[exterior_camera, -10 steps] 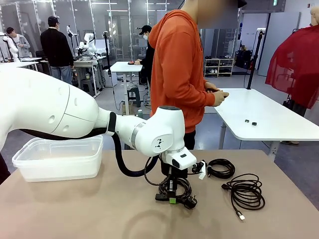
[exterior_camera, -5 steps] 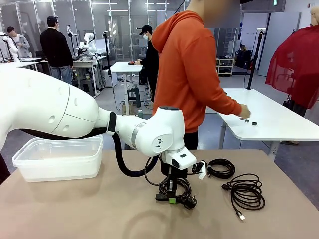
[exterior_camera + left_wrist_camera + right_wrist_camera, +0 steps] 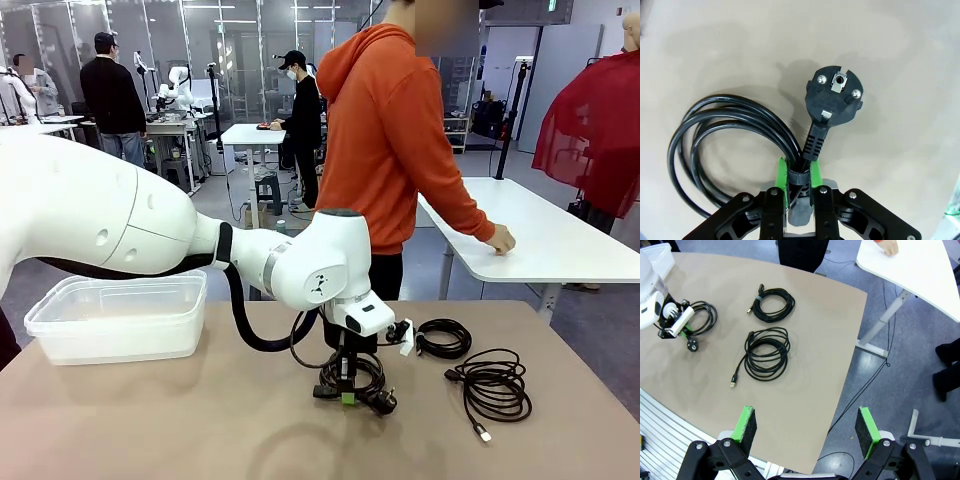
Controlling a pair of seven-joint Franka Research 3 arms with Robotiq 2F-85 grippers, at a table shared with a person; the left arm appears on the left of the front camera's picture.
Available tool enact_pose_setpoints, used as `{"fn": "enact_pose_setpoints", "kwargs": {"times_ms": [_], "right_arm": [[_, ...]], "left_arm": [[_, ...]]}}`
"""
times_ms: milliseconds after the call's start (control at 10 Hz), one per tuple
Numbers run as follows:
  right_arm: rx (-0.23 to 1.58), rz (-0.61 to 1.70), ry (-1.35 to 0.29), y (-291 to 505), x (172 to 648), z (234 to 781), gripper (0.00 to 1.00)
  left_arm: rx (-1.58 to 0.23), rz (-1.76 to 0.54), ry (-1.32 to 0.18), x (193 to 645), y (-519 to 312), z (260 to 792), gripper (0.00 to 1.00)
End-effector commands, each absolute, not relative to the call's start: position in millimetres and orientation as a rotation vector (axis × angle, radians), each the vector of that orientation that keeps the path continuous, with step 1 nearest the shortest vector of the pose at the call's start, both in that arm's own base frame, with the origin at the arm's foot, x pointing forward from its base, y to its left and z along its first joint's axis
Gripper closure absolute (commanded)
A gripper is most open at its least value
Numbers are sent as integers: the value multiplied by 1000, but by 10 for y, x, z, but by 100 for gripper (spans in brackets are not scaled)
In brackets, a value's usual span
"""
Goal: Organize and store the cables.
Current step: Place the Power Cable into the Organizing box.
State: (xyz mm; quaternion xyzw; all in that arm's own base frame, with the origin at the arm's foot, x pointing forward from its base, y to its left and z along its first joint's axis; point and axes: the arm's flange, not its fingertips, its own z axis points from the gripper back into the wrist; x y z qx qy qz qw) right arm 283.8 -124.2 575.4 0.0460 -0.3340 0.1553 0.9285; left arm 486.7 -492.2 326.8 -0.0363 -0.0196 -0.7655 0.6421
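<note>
Three black cables are in front of you on the brown counter [image 3: 200, 420]. Your left pincer [image 3: 346, 396] points straight down near the middle of the counter, and its green pads are pressed in on the plug cable [image 3: 365, 375]. In the left wrist view, that pincer [image 3: 799, 175] pinches the bundle right at its strap, where the turns of cord gather. The plug cable [image 3: 812, 135] loops away to one side, and its round two-pin plug lies face up just past the fingertips. You cannot tell from these views whether the coil rests on the counter or hangs just above it.

The second coil [image 3: 460, 345] lies on the counter just to the right of the held one, toward the far edge, bound into a tight ring. The third coil [image 3: 478, 385] lies nearer to you and further right. It is looser, with a tail ending in a small connector that points toward your side.

Your right pincer [image 3: 806, 422] hangs high above the near right corner with its jaws spread wide and nothing between them. From there you see the plug cable [image 3: 705, 320], the second coil [image 3: 762, 310] and the third coil [image 3: 751, 355] apart from one another.

A clear plastic bin [image 3: 60, 330] sits at the far left of the counter, well apart from the cables. The person in the orange hoodie stands beyond the far edge, turned away, with one hand [image 3: 500, 240] on the white counter [image 3: 560, 250] behind.
</note>
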Motion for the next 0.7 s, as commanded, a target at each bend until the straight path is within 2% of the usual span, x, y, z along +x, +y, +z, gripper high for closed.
{"fn": "enact_pose_setpoints", "kwargs": {"times_ms": [0, 100, 300, 600], "right_arm": [[97, 316, -686, -1254, 2829, 5744, 0], [97, 316, -686, -1254, 2829, 5744, 0], [97, 316, -686, -1254, 2829, 5744, 0], [97, 316, -686, -1254, 2829, 5744, 0]], "left_arm": [[-164, -1772, -108, 4761, -4755, 3852, 80], [-180, -1783, -113, 4681, -4721, 4177, 80], [-102, -1824, -110, 4551, -4743, 4644, 80], [-94, -1827, -161, 4444, -4597, 4984, 80]]}}
